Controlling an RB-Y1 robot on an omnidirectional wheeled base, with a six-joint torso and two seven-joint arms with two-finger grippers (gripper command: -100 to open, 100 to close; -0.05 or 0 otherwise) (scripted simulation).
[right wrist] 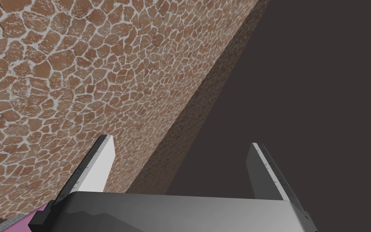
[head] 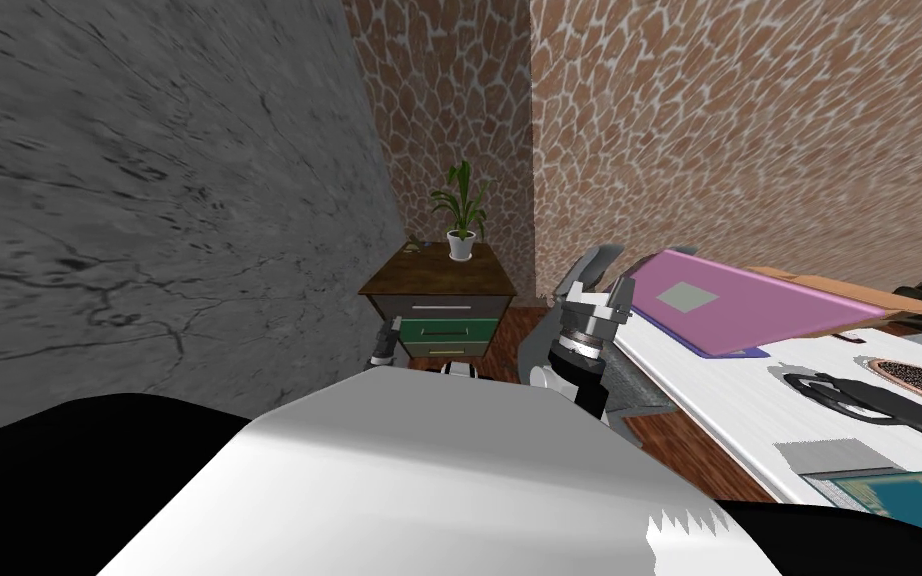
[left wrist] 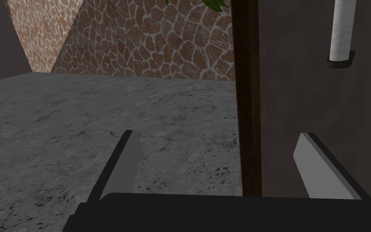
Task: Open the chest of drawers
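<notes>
— Two grippers: what do I read?
— Your left gripper (left wrist: 217, 133) has fingers spread, holding nothing. The chest of drawers (head: 444, 325) stands just ahead, its dark edge (left wrist: 249, 100) in line between the fingers, white handle (left wrist: 341, 32) beyond. Your right gripper (right wrist: 180, 141), also spread, is raised alongside.

- chest of drawers (head: 444, 315): dark brown top, grey upper front, green middle front; the lowest looks paler, perhaps yellowish.
- plant (head: 462, 212): green leaves, white pot.
- veined wall (head: 149, 200): grey with dark streaks.
- cobbled walls (head: 729, 130): brown stones, pale joints.
- worktop (head: 739, 395): white.
- slab (head: 749, 310): pink.
</notes>
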